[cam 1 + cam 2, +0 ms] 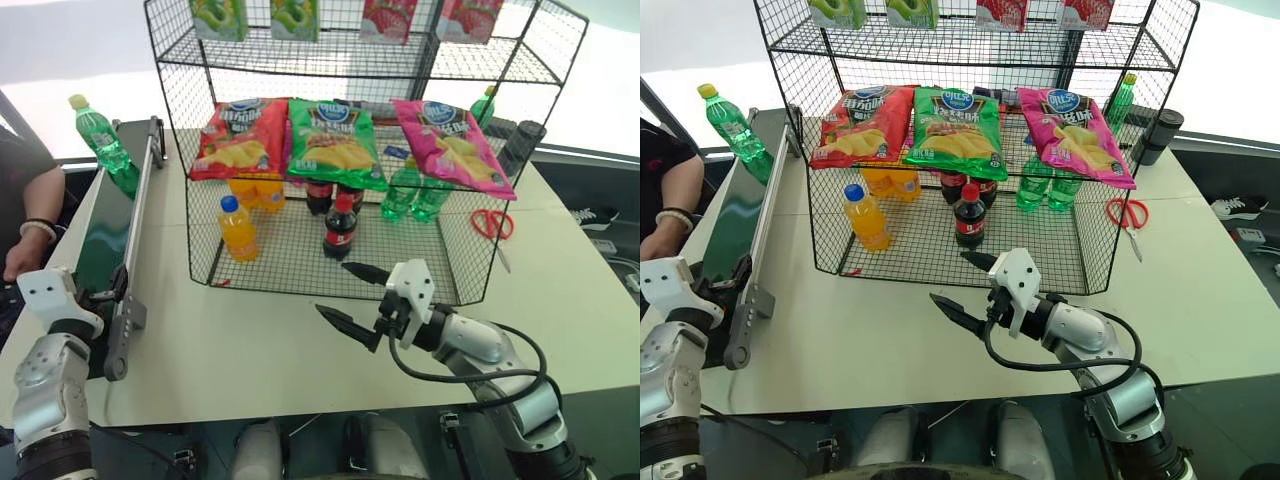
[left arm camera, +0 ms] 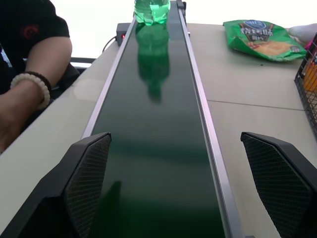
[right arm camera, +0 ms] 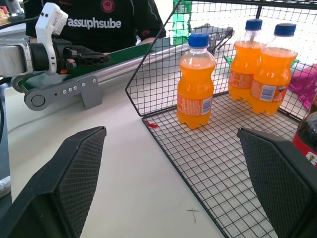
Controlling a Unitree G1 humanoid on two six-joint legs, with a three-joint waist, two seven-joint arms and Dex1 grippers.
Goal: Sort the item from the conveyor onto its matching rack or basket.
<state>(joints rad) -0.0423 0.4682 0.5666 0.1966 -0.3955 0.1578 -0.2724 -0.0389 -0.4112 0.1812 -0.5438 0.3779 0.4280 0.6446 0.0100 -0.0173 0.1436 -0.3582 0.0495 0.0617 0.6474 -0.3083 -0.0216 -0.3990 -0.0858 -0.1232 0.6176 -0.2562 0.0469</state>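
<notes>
The item, a clear-green bottle (image 1: 97, 135) with a yellow cap, stands upright at the far end of the conveyor (image 1: 105, 230), a long dark green belt between grey rails. My left gripper (image 2: 181, 173) hovers open over the belt's near end, far short of the bottle (image 2: 152, 10). The rack (image 1: 290, 262), a black wire shelf unit, stands in the middle of the table. My right gripper (image 1: 332, 288) is open and empty just in front of the rack's lower front edge, pointing left toward the conveyor.
On the rack floor stand orange bottles (image 1: 237, 228), cola bottles (image 1: 339, 228) and green bottles (image 1: 415, 195); chip bags (image 1: 335, 142) lie on the tier above. Red scissors (image 1: 490, 222) lie to the right of the rack. A person's arm (image 1: 30, 210) rests left of the conveyor.
</notes>
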